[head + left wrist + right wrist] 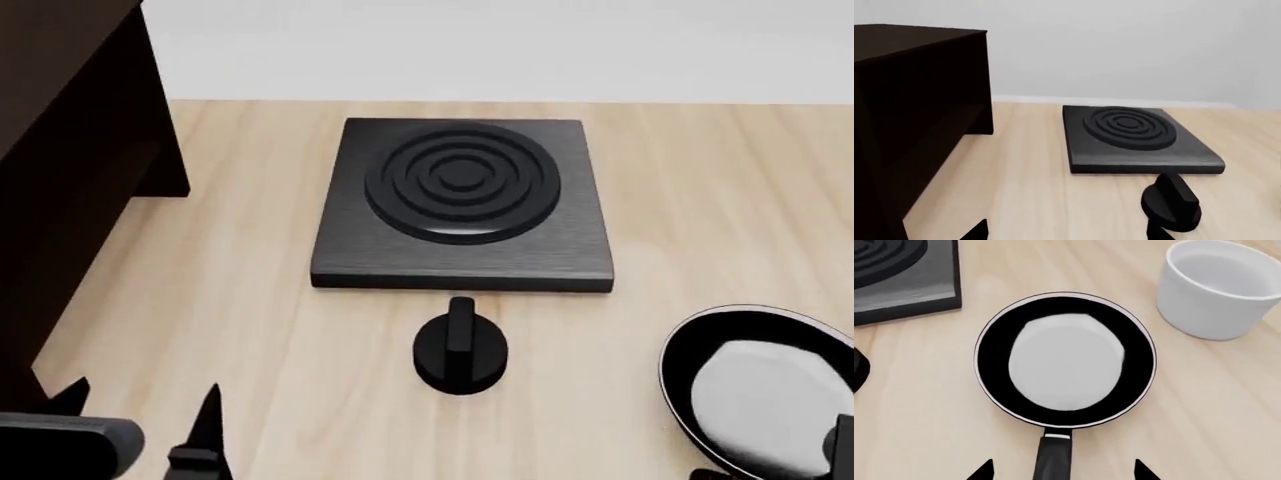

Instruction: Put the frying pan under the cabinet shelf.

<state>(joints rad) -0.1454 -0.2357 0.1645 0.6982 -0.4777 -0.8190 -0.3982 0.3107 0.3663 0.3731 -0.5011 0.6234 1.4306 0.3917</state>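
Frying pan (1065, 360): flat on the worktop (694, 180) near its front right corner in the head view, upright, with a pale glossy inside and a thin light rim. It is cut off by the right edge of that view.
Pan handle (1052, 457): black, running straight from the pan's rim toward the right gripper; the pan's long axis lies along that line, bowl end away from the gripper. The handle's far end is out of frame.
Right gripper (1062, 471): only 2 dark fingertips (981, 471) show in the right wrist view, spread wide, 1 on each side of the handle and apart from it.
Left gripper (140, 420): low over the front left part of the worktop, 2 dark fingertips apart with nothing between them.
Cabinet shelf (67, 170): big dark brown boards along the left edge of the worktop, well apart from the pan.
Stove plate (463, 200): square, black, with raised rings, toward the back middle of the worktop.
Knob (459, 350): small, round, black, just in front of the stove plate, between the left gripper and the pan.
White pot (1217, 287): near the pan's rim, not touching, on the side away from the stove plate.
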